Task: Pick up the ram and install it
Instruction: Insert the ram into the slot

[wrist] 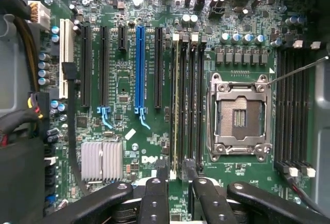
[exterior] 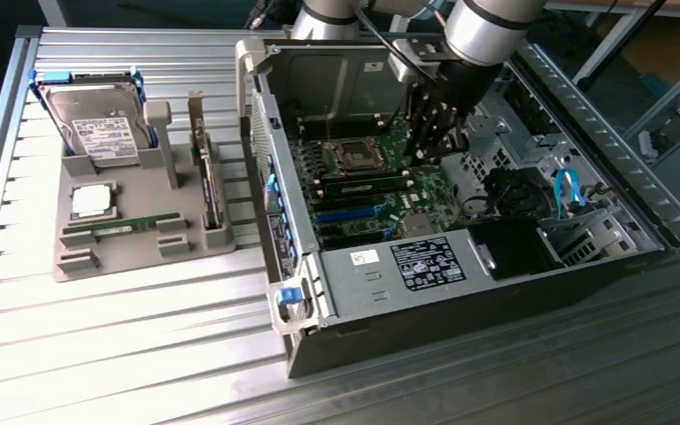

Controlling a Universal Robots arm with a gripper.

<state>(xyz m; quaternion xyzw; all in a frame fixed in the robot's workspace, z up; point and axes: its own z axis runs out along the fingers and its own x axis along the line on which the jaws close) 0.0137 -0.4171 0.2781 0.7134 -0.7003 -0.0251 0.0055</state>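
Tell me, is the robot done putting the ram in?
Nearly, it seems. Done: a ram stands in a slot on the motherboard. In hand: nothing that I can see; the gripper hangs open right over it. Left: I cannot tell if it is pushed fully in. Another stick lies in the tray.

Surface point(exterior: 139, 354): ribbed metal slats, pale grey. 2 things directly on it. Grey holder tray point(exterior: 139, 258) toward exterior view's left, flat on slats; carries silver-labelled hard drive point(exterior: 98, 124) at far end, square processor point(exterior: 92, 200) mid-tray, green ram point(exterior: 121, 227) lying in slot nearer front. Open black computer case point(exterior: 459, 310) toward exterior view's right, on its side, just beside tray; touching or apart, cannot tell.
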